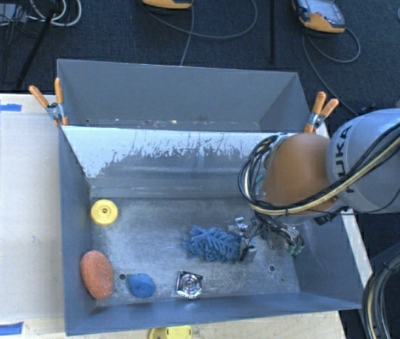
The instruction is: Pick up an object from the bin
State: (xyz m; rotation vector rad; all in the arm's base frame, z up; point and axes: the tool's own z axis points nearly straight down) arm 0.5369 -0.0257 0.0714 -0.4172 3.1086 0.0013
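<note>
Gripper (pixel 246 244): low in the grey bin (pixel 186 111), at the 3 o'clock edge of a blue shaggy bundle (pixel 210 243) lying mid-floor; whether clenched or released cannot be told. Yellow disc (pixel 104 212) at 9 o'clock; orange oval (pixel 97 274), blue lump (pixel 141 284) and shiny piece (pixel 189 284) toward 7 o'clock.
</note>
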